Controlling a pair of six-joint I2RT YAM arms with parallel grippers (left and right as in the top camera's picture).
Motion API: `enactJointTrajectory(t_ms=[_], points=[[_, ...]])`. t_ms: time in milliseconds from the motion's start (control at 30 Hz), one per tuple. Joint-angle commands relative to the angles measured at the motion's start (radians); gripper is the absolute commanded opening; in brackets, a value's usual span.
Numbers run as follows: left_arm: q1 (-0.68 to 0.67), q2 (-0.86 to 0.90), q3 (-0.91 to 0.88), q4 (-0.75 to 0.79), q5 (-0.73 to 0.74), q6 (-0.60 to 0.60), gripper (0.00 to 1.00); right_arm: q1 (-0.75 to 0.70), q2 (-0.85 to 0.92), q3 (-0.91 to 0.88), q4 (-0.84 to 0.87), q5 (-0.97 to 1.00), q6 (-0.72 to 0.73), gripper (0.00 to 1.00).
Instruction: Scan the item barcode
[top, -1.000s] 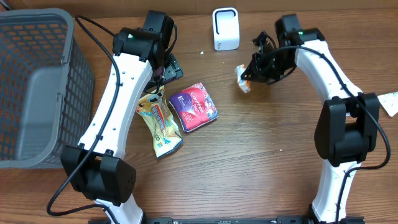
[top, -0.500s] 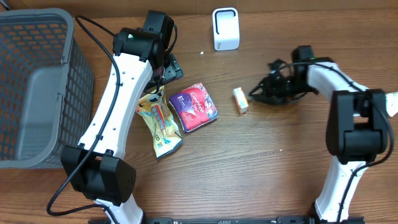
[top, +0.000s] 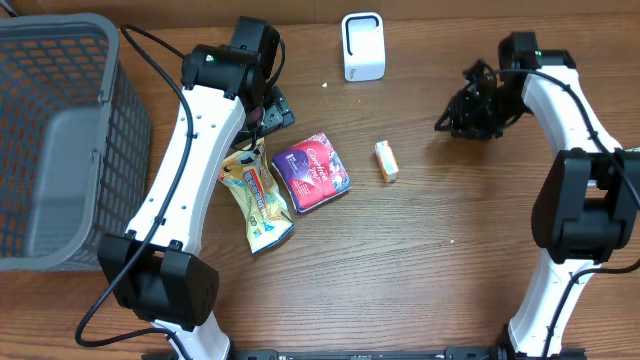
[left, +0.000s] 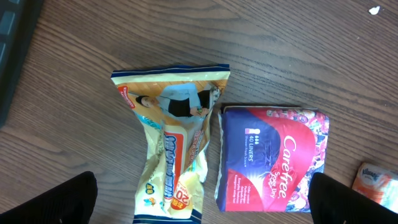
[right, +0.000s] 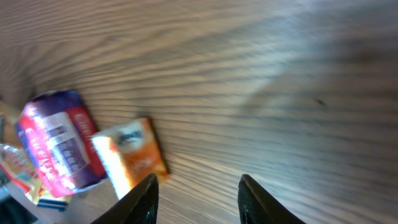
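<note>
Worktop (top: 420, 270) wood sits under the small packet (top: 386, 161), orange and white, lying flat just right of the purple pack (top: 311, 174). The right fingers (right: 143, 199) are apart and empty, well away from it. The left fingers (left: 62, 199) are spread wide above the snack bag (left: 174, 143).

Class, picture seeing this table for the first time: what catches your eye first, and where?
The purple Carefree pack and the yellow snack bag lie side by side mid-table. A big grey basket fills the left edge; a small orange packet lies alone to their right.
</note>
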Motion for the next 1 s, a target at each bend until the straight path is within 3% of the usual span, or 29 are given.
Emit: enactJointTrajectory(t_ms=[0, 433, 667, 800, 967], points=[[-0.002, 0.01, -0.003, 0.001, 0.004, -0.01, 1.0, 0.047, -0.02, 0.021, -0.014, -0.031, -0.09, 0.42], [-0.002, 0.01, -0.003, 0.001, 0.004, -0.01, 0.99, 0.192, -0.02, -0.008, -0.08, -0.1, -0.242, 0.27], [-0.002, 0.01, -0.003, 0.001, 0.004, -0.01, 0.99, 0.288, -0.02, -0.011, -0.085, 0.048, -0.252, 0.16], [-0.002, 0.01, -0.003, 0.001, 0.004, -0.01, 1.0, 0.312, -0.02, -0.045, -0.046, 0.081, -0.235, 0.16], [-0.002, 0.01, -0.003, 0.001, 0.004, -0.01, 0.99, 0.304, -0.02, -0.101, 0.028, 0.301, -0.064, 0.13]])
